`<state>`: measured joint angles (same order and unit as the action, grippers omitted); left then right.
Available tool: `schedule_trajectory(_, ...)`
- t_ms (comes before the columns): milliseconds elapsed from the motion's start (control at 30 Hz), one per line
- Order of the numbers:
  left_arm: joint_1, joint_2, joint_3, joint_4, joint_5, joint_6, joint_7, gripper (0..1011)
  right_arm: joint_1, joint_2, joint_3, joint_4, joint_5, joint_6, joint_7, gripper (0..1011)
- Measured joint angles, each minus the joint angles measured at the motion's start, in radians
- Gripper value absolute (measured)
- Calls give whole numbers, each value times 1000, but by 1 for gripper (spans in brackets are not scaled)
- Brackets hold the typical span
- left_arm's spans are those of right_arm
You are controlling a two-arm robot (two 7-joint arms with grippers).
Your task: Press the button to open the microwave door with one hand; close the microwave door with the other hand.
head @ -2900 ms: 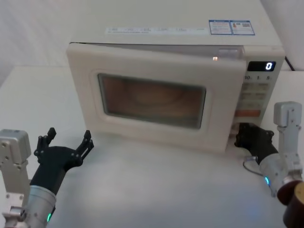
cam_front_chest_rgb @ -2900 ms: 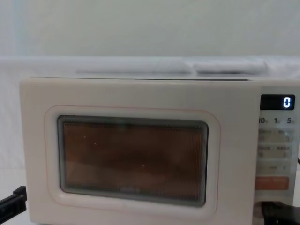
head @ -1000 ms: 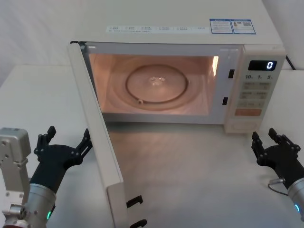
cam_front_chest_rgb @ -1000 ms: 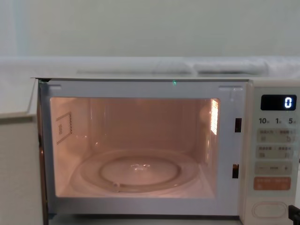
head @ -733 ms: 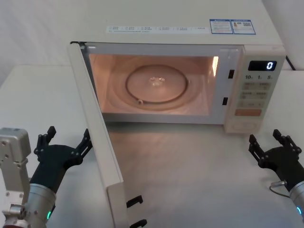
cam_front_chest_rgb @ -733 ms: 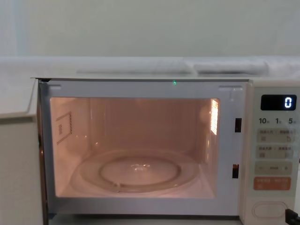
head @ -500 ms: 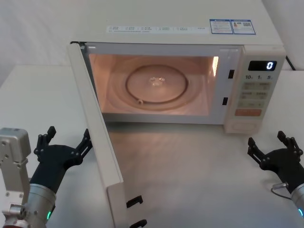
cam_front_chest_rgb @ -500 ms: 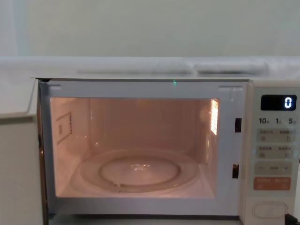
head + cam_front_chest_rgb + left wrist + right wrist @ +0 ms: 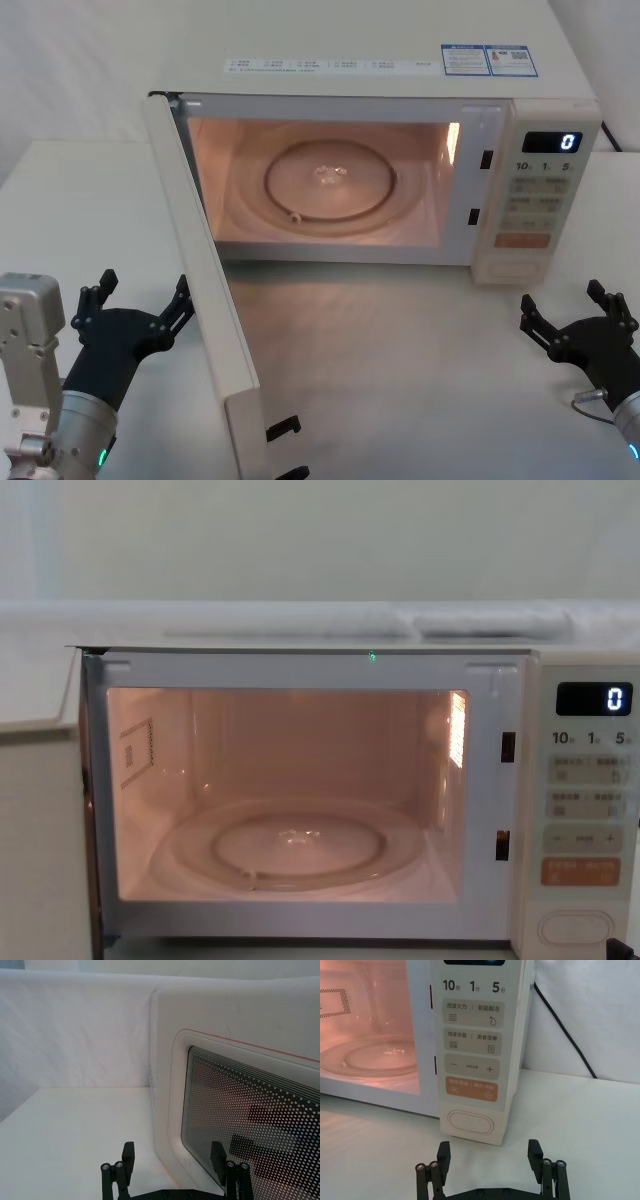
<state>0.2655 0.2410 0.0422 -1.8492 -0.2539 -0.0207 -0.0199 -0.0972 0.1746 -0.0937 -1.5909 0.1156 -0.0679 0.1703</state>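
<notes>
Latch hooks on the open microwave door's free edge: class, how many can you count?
2. Both black latch hooks stick out of the microwave door at its near end, one above the other. The lower one is cut by the head view's edge.

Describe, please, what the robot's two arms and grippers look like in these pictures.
Both match: the left gripper and right gripper are black, boxy, with two notched fingers each and small silver screws at the finger bases. Behind them sit grey cylindrical wrists with a blue-green light. The left arm carries a pale grey box; a thin cable loops by the right wrist.
</notes>
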Motion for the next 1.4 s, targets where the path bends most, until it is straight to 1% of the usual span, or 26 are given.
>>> schedule_trajectory(1400, 0, 0, 0, 0, 0, 0, 0, 1001, 0, 0, 0, 0, 0, 0, -1, 1001)
